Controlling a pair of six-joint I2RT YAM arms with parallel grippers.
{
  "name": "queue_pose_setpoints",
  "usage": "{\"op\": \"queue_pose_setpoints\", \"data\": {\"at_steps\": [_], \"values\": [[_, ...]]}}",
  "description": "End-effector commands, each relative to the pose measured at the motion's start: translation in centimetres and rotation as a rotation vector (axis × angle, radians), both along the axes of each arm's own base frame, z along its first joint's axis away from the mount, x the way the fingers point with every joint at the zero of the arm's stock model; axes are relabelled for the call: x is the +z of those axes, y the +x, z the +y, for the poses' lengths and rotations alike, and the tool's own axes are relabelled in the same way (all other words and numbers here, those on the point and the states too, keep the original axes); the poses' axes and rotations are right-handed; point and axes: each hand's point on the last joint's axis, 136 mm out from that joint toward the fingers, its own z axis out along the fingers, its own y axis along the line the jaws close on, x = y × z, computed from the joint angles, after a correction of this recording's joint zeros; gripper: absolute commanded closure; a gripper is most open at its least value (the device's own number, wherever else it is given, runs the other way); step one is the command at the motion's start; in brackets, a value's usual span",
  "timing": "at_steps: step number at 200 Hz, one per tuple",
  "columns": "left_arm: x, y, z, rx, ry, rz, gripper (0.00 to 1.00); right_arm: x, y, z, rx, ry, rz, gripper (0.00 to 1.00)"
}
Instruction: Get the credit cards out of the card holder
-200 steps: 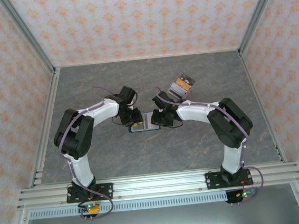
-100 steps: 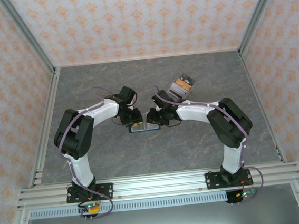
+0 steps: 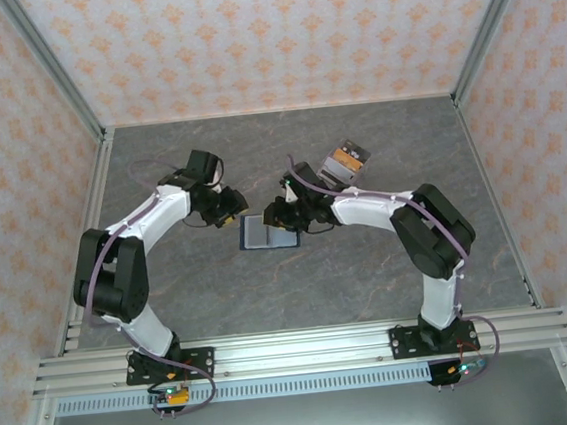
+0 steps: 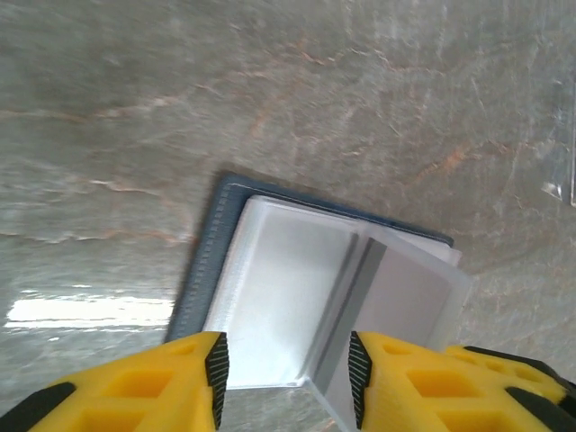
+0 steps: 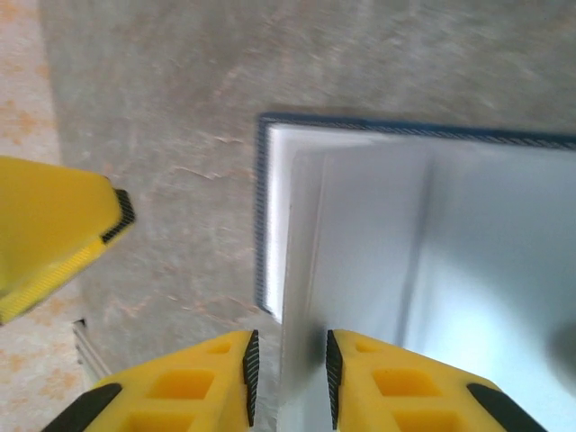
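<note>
**The card holder (image 3: 267, 232) is laid open on the grey tabletop (image 3: 369, 265), between the two grippers.**
The navy cover is turned down and the clear inner leaves (image 5: 360, 252) are turned up. The left gripper (image 4: 286, 360) is held up just off the holder's back left corner, with its fingers set well apart and nothing gripped. The right gripper (image 5: 288, 360) is narrowed around the edge of one leaf, but it cannot be told if the leaf is really pinched. The credit cards (image 3: 345, 162) are seen fanned in a loose pile farther back, beyond the right arm and apart from the holder.
</note>
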Motion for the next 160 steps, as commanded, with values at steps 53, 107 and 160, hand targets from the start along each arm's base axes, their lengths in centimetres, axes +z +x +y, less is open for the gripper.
{"op": "queue_pose_setpoints", "data": {"at_steps": [53, 107, 160], "values": [[-0.8, -1.6, 1.7, 0.027, 0.043, 0.041, 0.52, -1.0, 1.1, 1.5, 0.01, -0.039, 0.001, 0.71], [-1.8, -1.3, -1.1, -0.035, -0.077, 0.06, 0.58, -2.8, 1.0, -1.8, -0.036, -0.234, -0.008, 0.73], [-3.2, -1.5, -2.6, -0.078, -0.069, 0.096, 0.59, -4.9, 0.6, -2.0, 0.001, -0.32, 0.034, 0.73]]}}
